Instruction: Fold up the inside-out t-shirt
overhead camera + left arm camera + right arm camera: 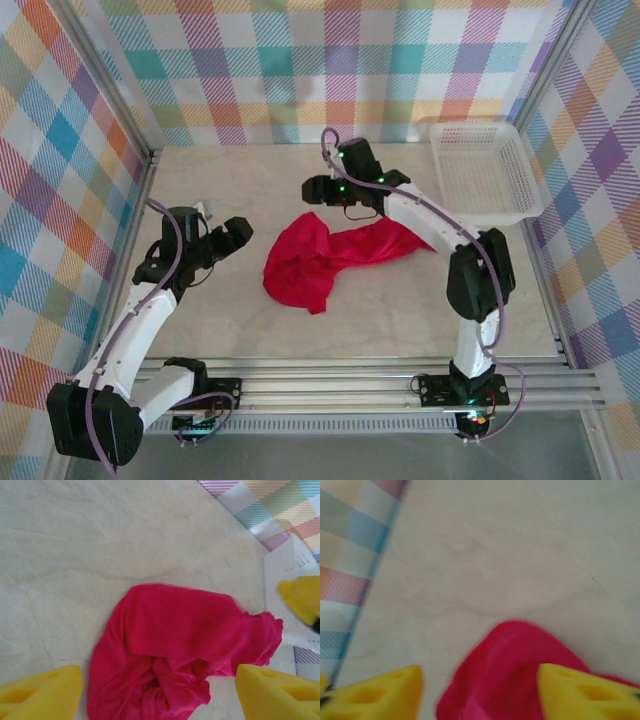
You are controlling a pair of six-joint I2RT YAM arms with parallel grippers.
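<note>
Clearly the inside-out t-shirt (322, 258) lay bunched mid-table (400, 320), so flattening came first. The right hand (480, 676), open at its twelve o'clock edge, needed one single layer. The left hand (159, 674) hovered open at nine o'clock.

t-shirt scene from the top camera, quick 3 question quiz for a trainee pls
1. True or false: the red t-shirt lies spread flat on the table.
2. Where does the white mesh basket stand? A) far right corner B) near left corner C) on the t-shirt
3. Which gripper is closer to the t-shirt?
Key: 1 false, it lies crumpled in a heap. 2 A. 3 the right gripper, open at the heap's far edge; the left gripper, also open, stands apart to the heap's left.
</note>
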